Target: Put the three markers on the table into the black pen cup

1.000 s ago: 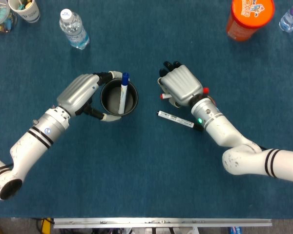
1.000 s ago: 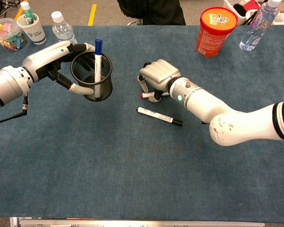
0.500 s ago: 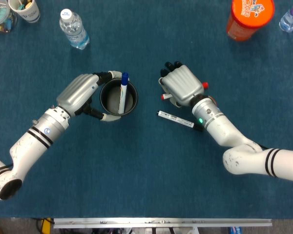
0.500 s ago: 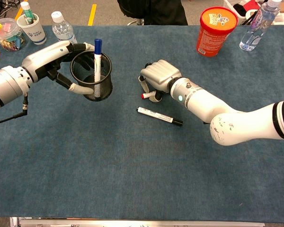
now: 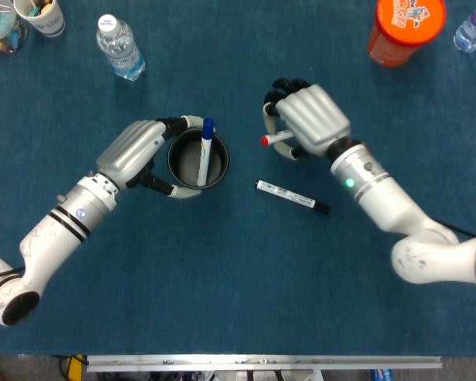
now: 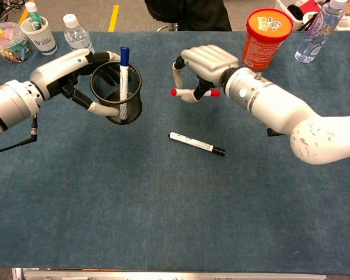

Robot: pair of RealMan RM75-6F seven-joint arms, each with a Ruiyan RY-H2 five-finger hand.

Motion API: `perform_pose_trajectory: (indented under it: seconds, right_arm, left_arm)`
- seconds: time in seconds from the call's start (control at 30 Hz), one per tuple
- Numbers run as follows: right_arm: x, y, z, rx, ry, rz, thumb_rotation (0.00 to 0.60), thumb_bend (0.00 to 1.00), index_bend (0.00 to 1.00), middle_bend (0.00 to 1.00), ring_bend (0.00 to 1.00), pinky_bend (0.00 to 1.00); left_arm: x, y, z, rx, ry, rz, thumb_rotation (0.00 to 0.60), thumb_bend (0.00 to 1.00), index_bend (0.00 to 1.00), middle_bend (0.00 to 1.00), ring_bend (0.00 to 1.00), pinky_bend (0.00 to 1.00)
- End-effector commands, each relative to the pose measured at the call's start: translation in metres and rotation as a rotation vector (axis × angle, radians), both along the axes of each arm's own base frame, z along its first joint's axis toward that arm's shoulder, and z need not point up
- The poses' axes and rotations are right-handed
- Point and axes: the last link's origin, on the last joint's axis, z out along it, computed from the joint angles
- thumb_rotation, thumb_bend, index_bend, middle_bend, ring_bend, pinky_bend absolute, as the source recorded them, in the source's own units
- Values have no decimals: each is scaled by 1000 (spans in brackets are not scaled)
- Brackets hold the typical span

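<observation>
My left hand [image 5: 139, 151] [image 6: 70, 73] grips the black mesh pen cup [image 5: 198, 160] [image 6: 118, 93], which is off the table and holds a blue-capped marker [image 5: 205, 149] [image 6: 123, 76] standing upright inside. My right hand [image 5: 309, 121] [image 6: 207, 64] holds a red-capped marker [image 5: 274, 139] [image 6: 189, 91] lying level in its fingers, raised above the cloth to the right of the cup. A black-capped marker [image 5: 293, 196] [image 6: 196, 143] lies flat on the blue table cloth below the right hand.
An orange tub [image 5: 404, 28] [image 6: 267, 36] stands at the back right beside a clear bottle [image 6: 316, 32]. A water bottle [image 5: 120, 46] [image 6: 77, 34] and a white cup [image 6: 38, 32] with pens stand at the back left.
My right hand has risen off the table with the red-capped marker. The left hand with the cup has shifted slightly right.
</observation>
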Motion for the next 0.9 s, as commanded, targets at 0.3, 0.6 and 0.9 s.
perform_pose_trajectory:
  seconds: [0.3, 0.6, 0.9]
  right_arm:
    - [34, 11, 85, 47, -387, -43, 600, 297, 668, 378, 180, 232]
    - [64, 19, 114, 139, -621, -62, 600, 297, 678, 387, 185, 232]
    - [95, 31, 110, 238, -735, -43, 600, 297, 679, 387, 185, 234]
  left_arm:
    - [8, 3, -13, -24, 3, 9, 600, 151, 250, 370, 346, 291]
    - [13, 10, -22, -34, -3, 32, 600, 151, 250, 370, 346, 291]
    - [18, 22, -27, -42, -10, 70, 600, 150, 249, 370, 346, 291]
